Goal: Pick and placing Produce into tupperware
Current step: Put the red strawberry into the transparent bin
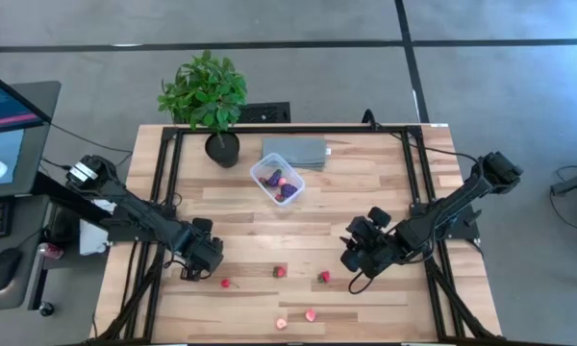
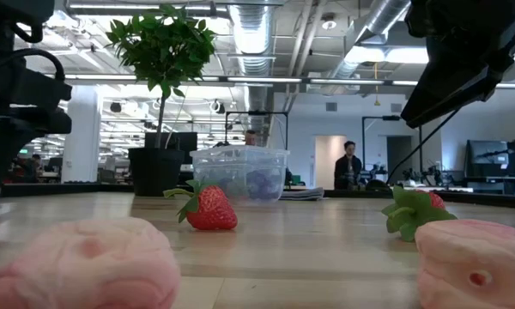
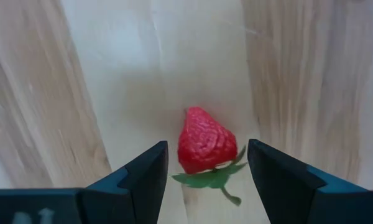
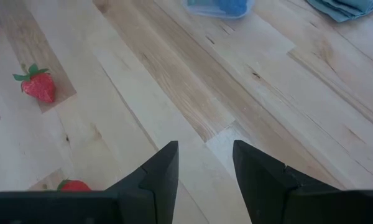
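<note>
Item 1, left gripper (image 1: 204, 259): we found it low over the near-left of the wooden table (image 1: 365, 183), fingers (image 3: 143, 180) parted with a red strawberry (image 3: 204, 149) standing between them, clear gaps on both sides, nothing gripped. In the left wrist view the berry's long axis ran away from the camera, tip far, green leaves toward the gripper. From above, the same strawberry showed only as a red dot just beside the gripper.

Item 2, loose produce: we counted two more red berries (image 1: 280, 272) mid-table and two pale pink pieces (image 1: 310, 314) at the near edge. The low view showed the middle berry lying on its side, leaves to the left, tip to the right.

Item 3, tupperware (image 1: 277, 180): clear box, set diagonally at table centre-far, holding purple and pink pieces; beside a folded grey cloth (image 1: 294, 151) and a potted plant (image 1: 205, 94).

Item 4, right gripper (image 1: 358, 255): above bare wood, fingers partly open, empty.

We read no writing or labels anywhere. Only the low view showed the room with a person (image 2: 350, 166) behind.
</note>
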Action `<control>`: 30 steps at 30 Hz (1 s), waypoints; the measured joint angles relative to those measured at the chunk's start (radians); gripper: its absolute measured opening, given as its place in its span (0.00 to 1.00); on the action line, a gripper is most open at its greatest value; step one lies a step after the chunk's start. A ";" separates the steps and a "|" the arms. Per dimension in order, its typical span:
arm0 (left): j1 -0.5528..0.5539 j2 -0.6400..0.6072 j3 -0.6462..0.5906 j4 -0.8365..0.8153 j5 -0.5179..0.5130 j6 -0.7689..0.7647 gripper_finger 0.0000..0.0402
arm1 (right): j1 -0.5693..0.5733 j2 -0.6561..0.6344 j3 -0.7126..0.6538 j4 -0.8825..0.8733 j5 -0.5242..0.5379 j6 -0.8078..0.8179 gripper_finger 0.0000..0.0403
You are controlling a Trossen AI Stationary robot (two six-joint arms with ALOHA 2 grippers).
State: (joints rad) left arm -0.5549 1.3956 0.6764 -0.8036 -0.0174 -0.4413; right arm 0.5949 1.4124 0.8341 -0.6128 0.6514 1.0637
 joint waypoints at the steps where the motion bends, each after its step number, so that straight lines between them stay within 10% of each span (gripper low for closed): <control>1: 0.000 0.000 0.000 0.000 -0.006 0.000 0.53 | 0.000 0.000 0.000 0.000 0.000 0.000 0.43; 30: 0.002 -0.001 -0.058 0.087 0.034 -0.062 0.35 | -0.001 0.000 0.000 0.008 -0.001 -0.025 0.43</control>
State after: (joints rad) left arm -0.5533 1.3949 0.6189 -0.7166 0.0170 -0.5030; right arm 0.5941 1.4124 0.8341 -0.6048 0.6506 1.0386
